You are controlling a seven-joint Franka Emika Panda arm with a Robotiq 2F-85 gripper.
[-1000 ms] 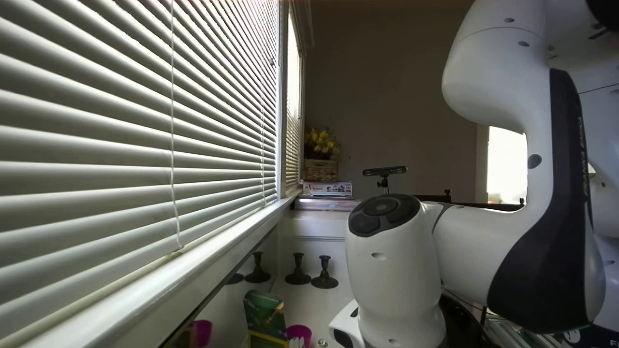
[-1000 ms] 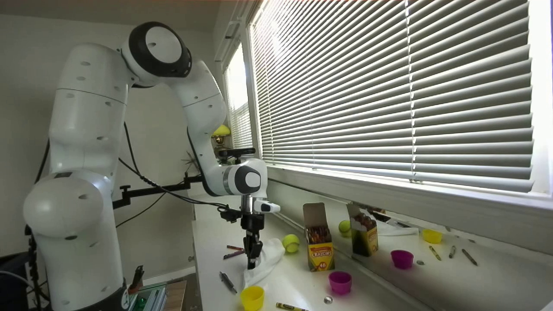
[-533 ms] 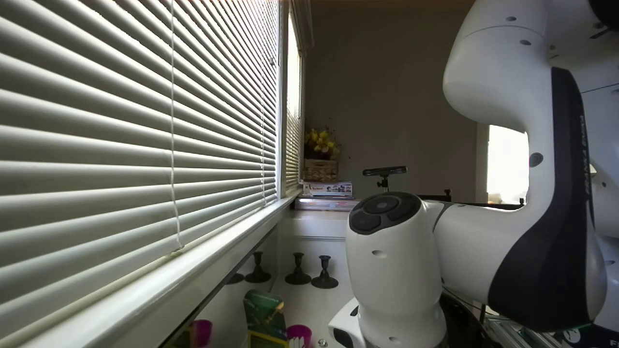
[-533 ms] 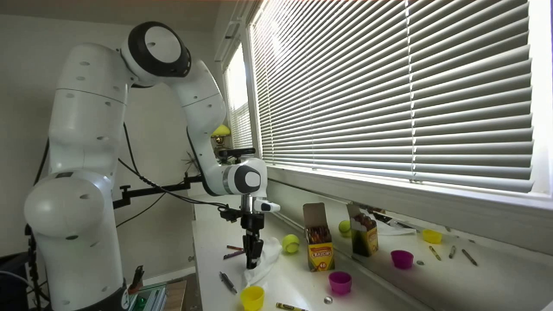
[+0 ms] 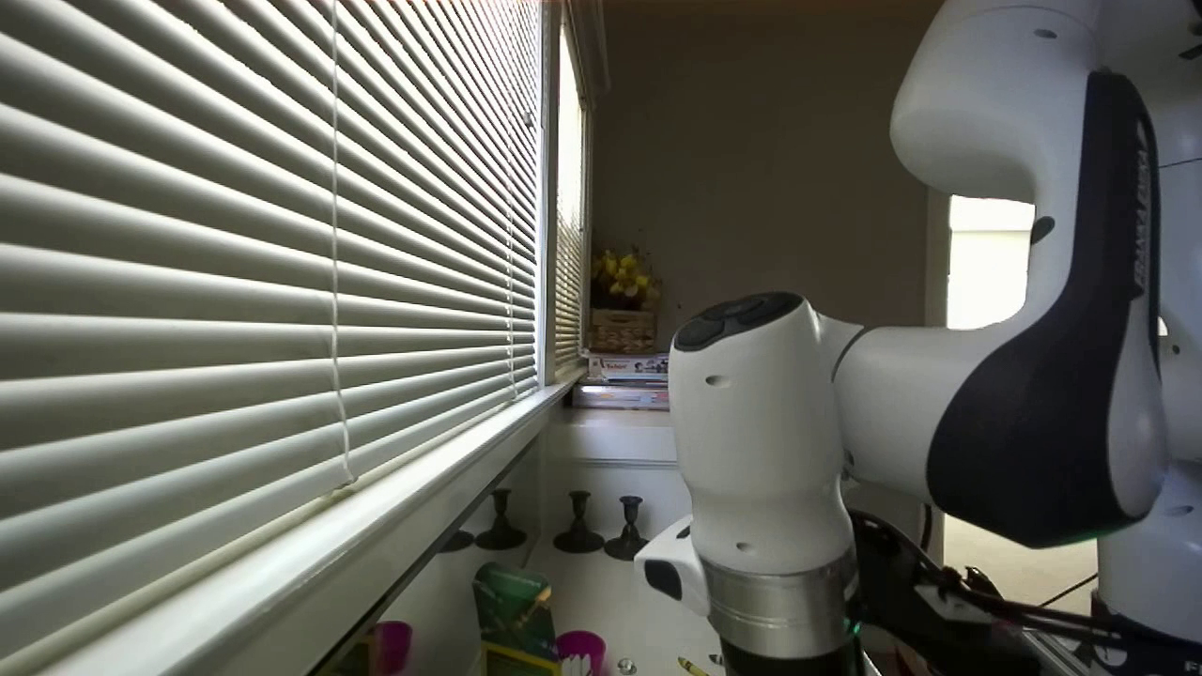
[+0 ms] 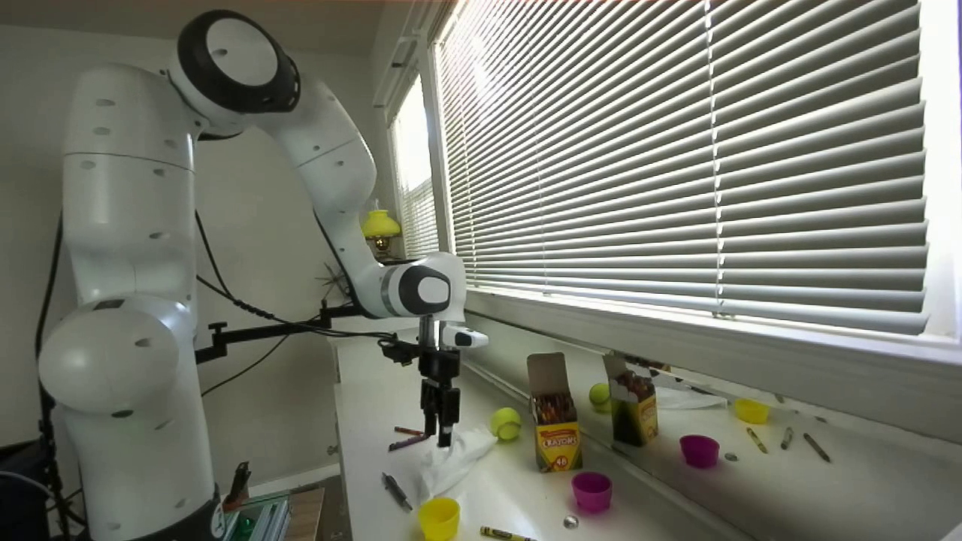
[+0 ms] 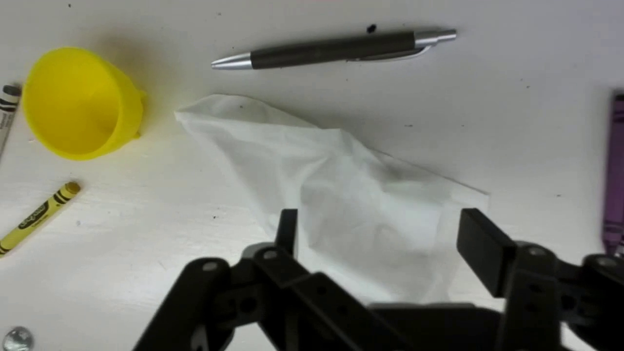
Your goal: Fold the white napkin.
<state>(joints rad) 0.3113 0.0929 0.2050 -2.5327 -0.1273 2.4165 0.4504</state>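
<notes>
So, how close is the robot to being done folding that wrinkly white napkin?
Partway, it seems. Done: the creased white napkin looks loosely doubled over. In hand: nothing; the black two-fingered pincer is open above it. Left: probably smoothing its wrinkles and lining up its uneven edges.

Looks like a home. Shows slatted blinds (image 5: 235,282) in both exterior views. Includes, in an exterior view, candlesticks (image 5: 578,537), and flowers (image 5: 622,275) in a basket (image 5: 623,331) on stacked boxes (image 5: 634,369). Also includes, in an exterior view, a lamp (image 6: 381,225) at the back and, nearer, a crayon box (image 6: 558,447) and a ball (image 6: 505,424).
</notes>
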